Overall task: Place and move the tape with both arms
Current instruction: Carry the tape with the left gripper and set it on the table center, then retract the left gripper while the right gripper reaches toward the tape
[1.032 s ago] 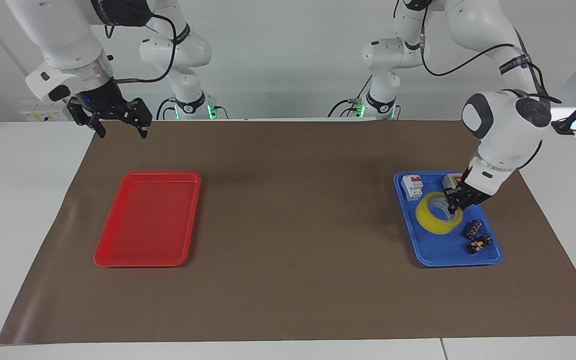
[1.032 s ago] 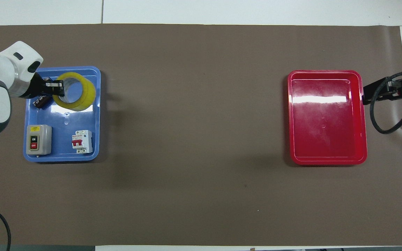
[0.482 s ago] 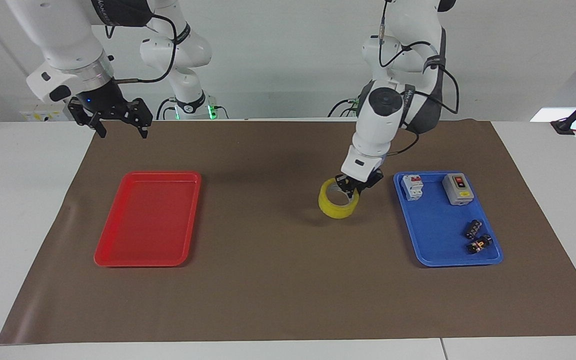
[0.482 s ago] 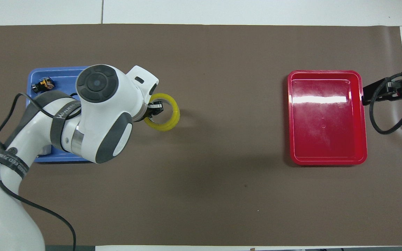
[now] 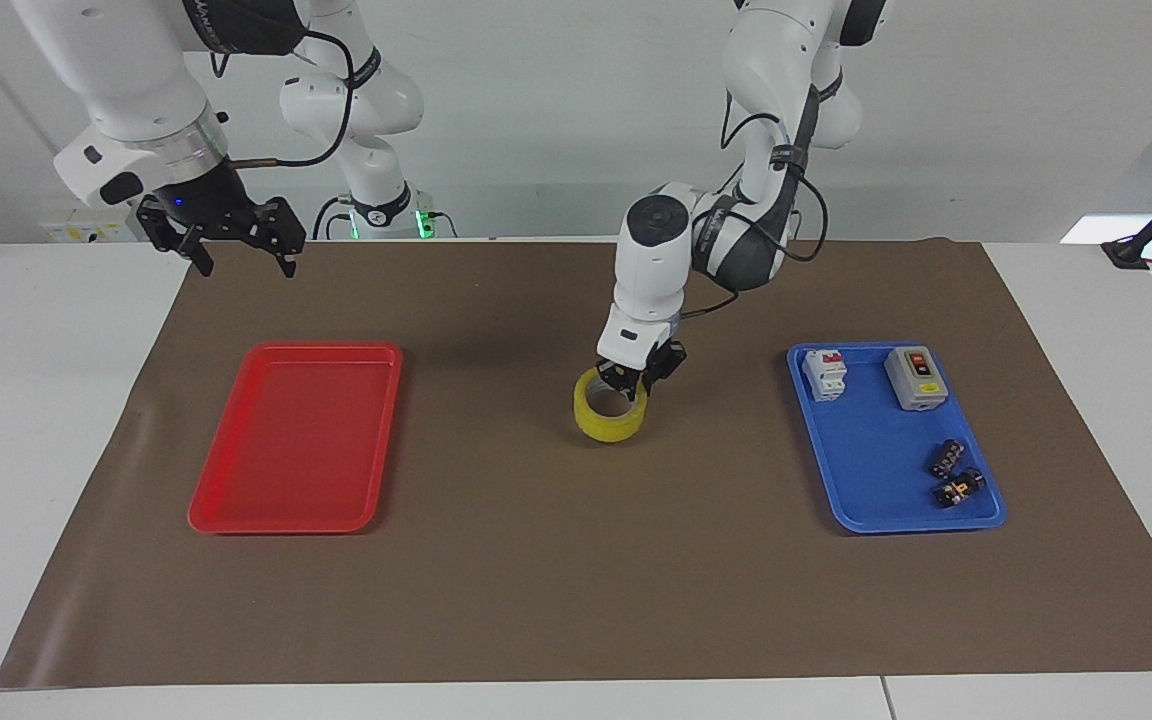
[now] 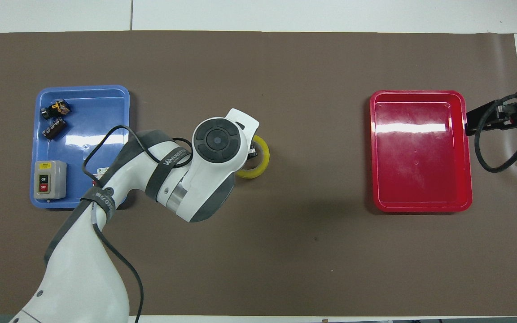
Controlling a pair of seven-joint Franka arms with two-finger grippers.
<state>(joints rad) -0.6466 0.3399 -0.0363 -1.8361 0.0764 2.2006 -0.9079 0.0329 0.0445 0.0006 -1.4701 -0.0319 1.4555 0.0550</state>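
Since a moment ago the left gripper (image 5: 633,382) has carried the tape (image 5: 611,406) out of the blue tray (image 5: 876,510) to mid-mat; from across the table it is pinched shut on the roll's wall, the roll low over or on the brown mat (image 5: 536,600) between the trays, while the right gripper (image 5: 236,245) waits, fingers apart, over the mat's edge near the red tray (image 5: 286,520). From overhead the left arm hides most of the tape (image 6: 260,157), and I'd worry that a one-wall pinch lets it swing or land tilted and roll off, out of the right arm's reach.
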